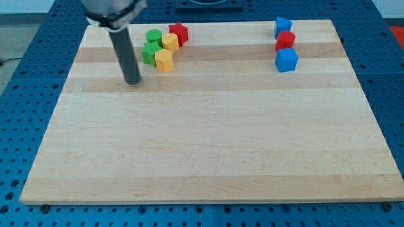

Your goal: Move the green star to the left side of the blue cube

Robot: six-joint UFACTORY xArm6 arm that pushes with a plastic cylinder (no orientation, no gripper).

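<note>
The green star (150,53) lies near the view's top left in a tight cluster of blocks. The blue cube (286,60) sits far off at the view's top right, the lowest of a column of three blocks. My tip (133,82) rests on the board below and left of the green star, a short gap away, touching no block.
In the cluster: a green cylinder (153,36), a yellow block (170,42), a yellow hexagonal block (163,60) and a red star (178,33). Above the blue cube stand a red block (285,41) and a blue block (283,26). The wooden board (208,145) lies on a blue perforated table.
</note>
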